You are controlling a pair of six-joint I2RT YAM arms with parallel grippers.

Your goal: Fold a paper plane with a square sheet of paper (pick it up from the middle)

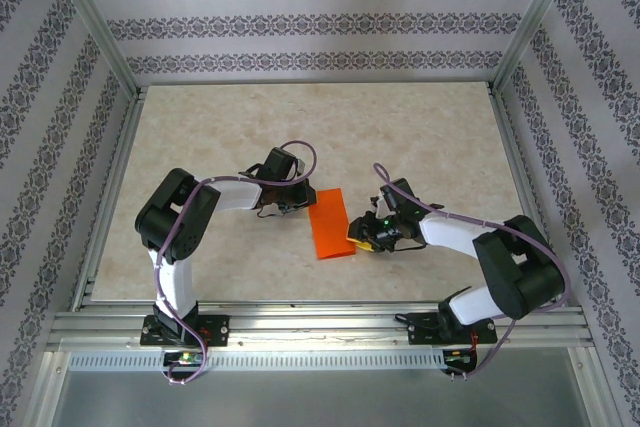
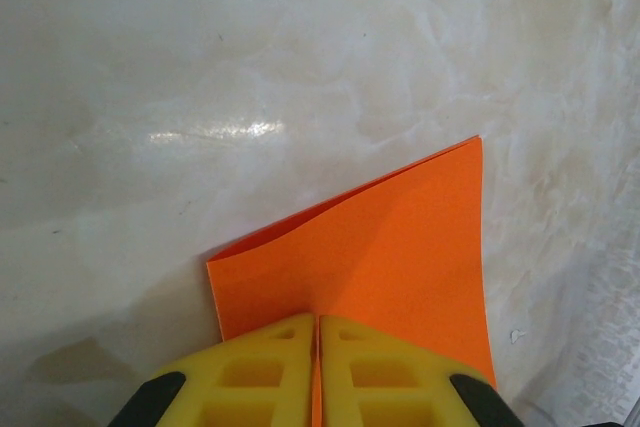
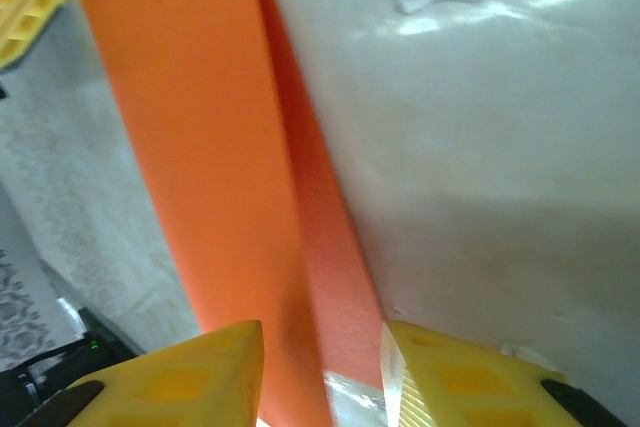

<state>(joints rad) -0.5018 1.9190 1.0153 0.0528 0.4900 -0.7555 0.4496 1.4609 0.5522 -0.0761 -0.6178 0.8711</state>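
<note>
The square sheet of paper (image 1: 331,223), doubled into a strip, lay mid-table (image 1: 430,127), nearer the near edge. Thin and limp, it would probably buckle unless held by the crease. The left gripper (image 2: 318,322) pinched one long edge shut, while the right gripper (image 3: 320,332) was spread around the other.

The table (image 1: 400,137) has a pale, marbled beige top with a faint gloss. Near its middle lies an orange sheet of paper (image 1: 330,223), folded into a narrow rectangle, its upper layer bowed.
</note>
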